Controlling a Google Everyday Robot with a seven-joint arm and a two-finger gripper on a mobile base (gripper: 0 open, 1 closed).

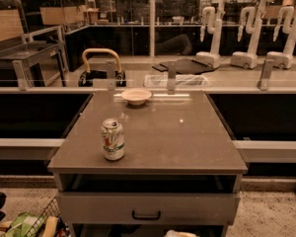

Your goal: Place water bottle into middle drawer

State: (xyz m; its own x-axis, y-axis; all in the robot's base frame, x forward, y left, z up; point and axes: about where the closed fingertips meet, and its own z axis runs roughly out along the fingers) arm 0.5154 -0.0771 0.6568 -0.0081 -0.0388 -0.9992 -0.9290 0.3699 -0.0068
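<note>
Soda can (113, 139) and bowl (136, 96) on counter (182, 137); tool (180, 234) barely visible at bottom edge, below drawer (148, 207)

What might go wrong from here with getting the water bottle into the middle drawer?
1. Only a pale sliver, likely the pincer, shows at the bottom edge under the drawer front; the water bottle cannot be made out, so its grip and aim are unchecked.
2. Rising from there, it may strike that drawer front or its handle.
3. A wide swing upward might knock the soda can near the tabletop front edge.
</note>
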